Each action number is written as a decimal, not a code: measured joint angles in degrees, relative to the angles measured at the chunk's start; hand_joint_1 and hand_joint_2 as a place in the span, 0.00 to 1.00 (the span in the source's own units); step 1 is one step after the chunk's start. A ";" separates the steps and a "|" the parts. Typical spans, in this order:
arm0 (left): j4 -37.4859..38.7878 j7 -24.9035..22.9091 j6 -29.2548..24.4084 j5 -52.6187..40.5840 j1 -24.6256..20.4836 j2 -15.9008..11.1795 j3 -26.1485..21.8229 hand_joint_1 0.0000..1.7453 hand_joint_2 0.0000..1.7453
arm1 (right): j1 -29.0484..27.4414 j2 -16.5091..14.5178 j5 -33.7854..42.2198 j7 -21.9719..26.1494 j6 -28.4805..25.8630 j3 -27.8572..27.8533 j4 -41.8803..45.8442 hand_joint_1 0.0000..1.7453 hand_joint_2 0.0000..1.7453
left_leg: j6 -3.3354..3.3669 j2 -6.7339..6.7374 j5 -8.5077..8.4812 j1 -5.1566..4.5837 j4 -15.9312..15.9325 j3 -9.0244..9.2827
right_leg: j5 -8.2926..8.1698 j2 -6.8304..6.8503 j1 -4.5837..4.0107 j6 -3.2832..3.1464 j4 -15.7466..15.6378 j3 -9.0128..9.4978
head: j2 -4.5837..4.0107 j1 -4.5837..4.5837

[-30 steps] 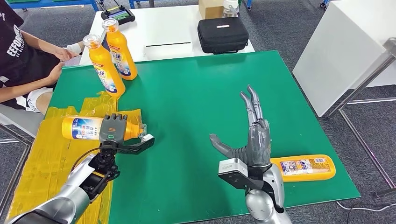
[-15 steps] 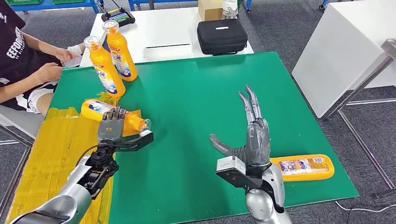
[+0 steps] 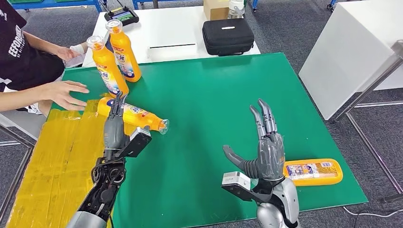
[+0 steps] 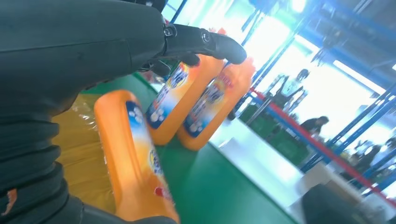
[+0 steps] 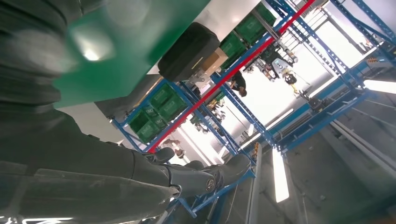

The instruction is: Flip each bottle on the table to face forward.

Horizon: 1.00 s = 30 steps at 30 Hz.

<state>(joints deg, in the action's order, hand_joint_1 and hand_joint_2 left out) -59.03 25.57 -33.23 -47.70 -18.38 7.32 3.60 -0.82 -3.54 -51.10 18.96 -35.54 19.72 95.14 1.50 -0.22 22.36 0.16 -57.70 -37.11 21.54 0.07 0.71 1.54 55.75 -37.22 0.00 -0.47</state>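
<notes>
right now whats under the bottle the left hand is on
The tilted bottle under the left hand lies half on yellow taped sheeting, half over the green mat; directly beneath it is hidden.

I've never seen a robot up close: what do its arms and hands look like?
Silver metal arms with black joints and thin black cables. Each robot hand, left and right, has a smooth grey back, slender grey fingers, a thick grey thumb, and a boxy grey-and-black wrist block.

1. I see orange bottles (image 3: pixel 110 66) with blue-and-white labels.
2. The table (image 3: pixel 204 95) has a green top, with a yellow sheet (image 3: pixel 52 156) at its left end.
3. My hands (image 3: pixel 268 147) are grey, with slender fingers (image 3: pixel 264 118).
4. The case (image 3: pixel 227 35) behind is black.
</notes>
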 joint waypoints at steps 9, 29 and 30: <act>-14.00 11.28 -1.70 19.79 4.82 1.14 1.25 0.00 1.00 | -1.64 1.98 -8.59 -1.26 2.84 -0.21 1.94 0.00 1.00 | -0.02 0.01 0.02 0.05 0.00 0.00 | 0.03 -0.01 -0.05 -0.01 0.00 -0.02 | 0.00 0.00; -26.78 14.58 -0.32 27.91 9.19 0.77 7.36 0.00 1.00 | -11.46 22.74 -9.58 -0.10 31.58 -17.10 6.24 0.00 1.00 | 0.37 -0.01 0.27 -0.22 -0.02 0.04 | 0.16 0.02 0.22 0.25 -0.04 0.04 | 0.00 -0.03; -26.78 14.58 -0.07 27.94 9.19 0.77 7.55 0.00 1.00 | -11.59 23.04 -9.13 -0.09 32.13 -17.93 6.19 0.00 1.00 | 0.37 -0.01 0.27 -0.21 -0.02 0.04 | 0.17 0.02 0.22 0.26 -0.04 0.04 | 0.00 -0.03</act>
<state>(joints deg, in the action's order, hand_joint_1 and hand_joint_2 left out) -85.81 40.15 -33.30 -19.76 -9.19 8.09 11.15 -12.41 19.50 -60.22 18.86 -3.41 1.79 101.33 1.87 -0.23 22.63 -0.05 -57.72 -37.07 21.71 0.09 0.93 1.80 55.71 -37.18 0.00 -0.50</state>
